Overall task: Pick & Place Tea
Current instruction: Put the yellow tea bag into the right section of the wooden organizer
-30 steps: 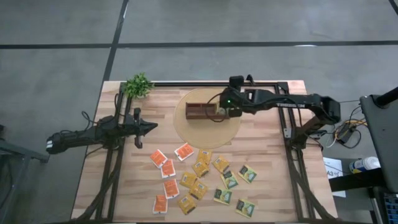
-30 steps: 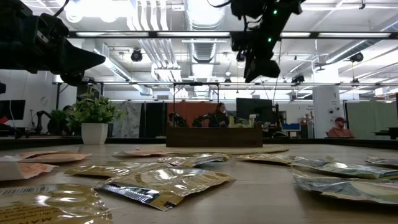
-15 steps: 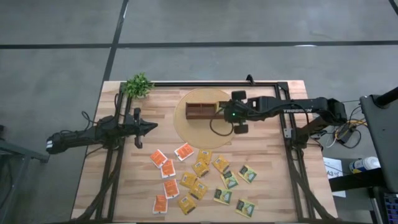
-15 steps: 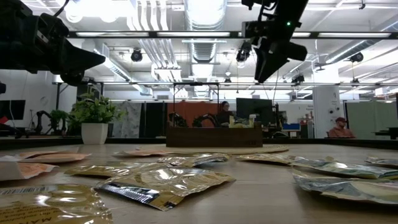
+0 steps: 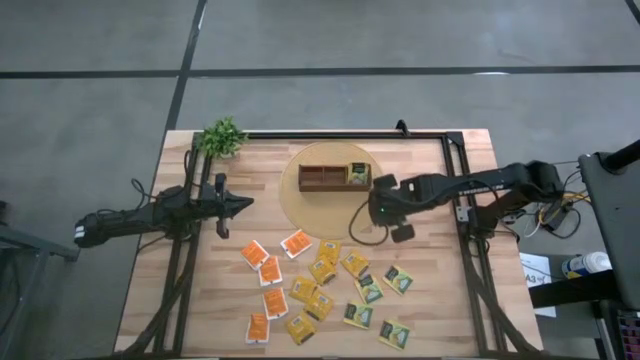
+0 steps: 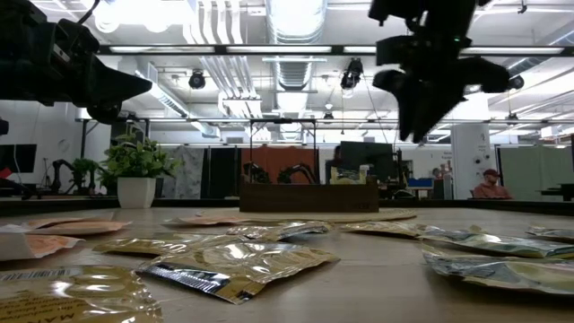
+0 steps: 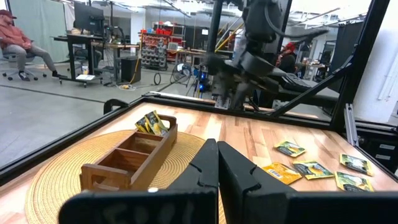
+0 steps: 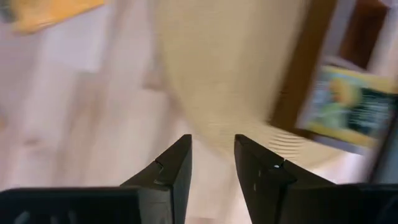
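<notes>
A wooden table (image 5: pixel 200 290) is seen from above, with a round woven mat (image 5: pixel 300 210) laid at its far centre. On the mat a brown three-compartment wooden box (image 5: pixel 325 178) is set; its right compartment is occupied by green tea sachets with dark labels (image 5: pixel 357 174), while the other two compartments are seen bare. The remaining tea sachets (image 5: pixel 320 290) are scattered flat over the near half of the table: orange-and-white ones (image 5: pixel 265 272) to the left, yellow ones (image 5: pixel 315 300) in the middle, green ones (image 5: pixel 385 290) to the right. A small potted plant (image 5: pixel 222 137) is placed at the far left corner. The right gripper (image 5: pixel 392 210) is held above the mat's right edge, just right of and nearer than the box; its jaws are seen apart, with nothing between them, as the right wrist view (image 8: pixel 211 165) confirms. The left gripper (image 5: pixel 240 204) is parked over the table's left side, well apart from the box and the sachets, with its jaws pressed together and nothing held. A seated person (image 7: pixel 18 37) is visible in the room beyond.
</notes>
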{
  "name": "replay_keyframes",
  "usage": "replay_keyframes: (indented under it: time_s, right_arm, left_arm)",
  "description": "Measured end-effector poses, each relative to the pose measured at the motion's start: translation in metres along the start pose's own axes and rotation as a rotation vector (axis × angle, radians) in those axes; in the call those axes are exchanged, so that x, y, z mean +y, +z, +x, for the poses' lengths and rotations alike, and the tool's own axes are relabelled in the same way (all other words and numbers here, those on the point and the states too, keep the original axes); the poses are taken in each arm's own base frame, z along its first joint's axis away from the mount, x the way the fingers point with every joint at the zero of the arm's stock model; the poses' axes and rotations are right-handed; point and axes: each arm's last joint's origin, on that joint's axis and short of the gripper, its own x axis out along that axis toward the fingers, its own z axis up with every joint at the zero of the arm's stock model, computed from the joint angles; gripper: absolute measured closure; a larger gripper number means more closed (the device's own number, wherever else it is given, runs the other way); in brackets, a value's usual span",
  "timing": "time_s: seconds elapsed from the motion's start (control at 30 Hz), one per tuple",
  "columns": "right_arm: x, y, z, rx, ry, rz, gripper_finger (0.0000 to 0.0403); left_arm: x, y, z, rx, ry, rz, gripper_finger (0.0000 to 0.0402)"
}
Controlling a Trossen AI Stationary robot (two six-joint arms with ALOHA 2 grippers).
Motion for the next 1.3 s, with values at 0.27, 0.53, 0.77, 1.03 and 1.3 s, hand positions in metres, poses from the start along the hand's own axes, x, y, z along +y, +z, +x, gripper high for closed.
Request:
replay_keyframes:
  time_s: [0.27,0.53,0.77,1.03,1.3]
  right_arm:
    - [0.022,-0.020,-0.001,-0.047,0.153,-0.042,0.0288]
    - [0.029,-0.039,-0.010,-0.099,0.128,-0.045,0.0287]
    - [0.013,-0.027,-0.022,-0.134,0.047,-0.021,0.0295]
    - [-0.027,0.000,-0.032,-0.149,-0.011,0.017,0.0331]
    - [-0.079,0.015,-0.011,-0.069,-0.031,0.110,0.0393]
  left_arm:
    - [0.000,0.000,0.000,0.000,0.000,0.000,0.0401]
    - [0.000,0.000,0.000,0.000,0.000,0.000,0.0401]
    - [0.000,0.000,0.000,0.000,0.000,0.000,0.0401]
    - [0.000,0.000,0.000,0.000,0.000,0.000,0.0401]
    - [0.000,0.000,0.000,0.000,0.000,0.000,0.0401]
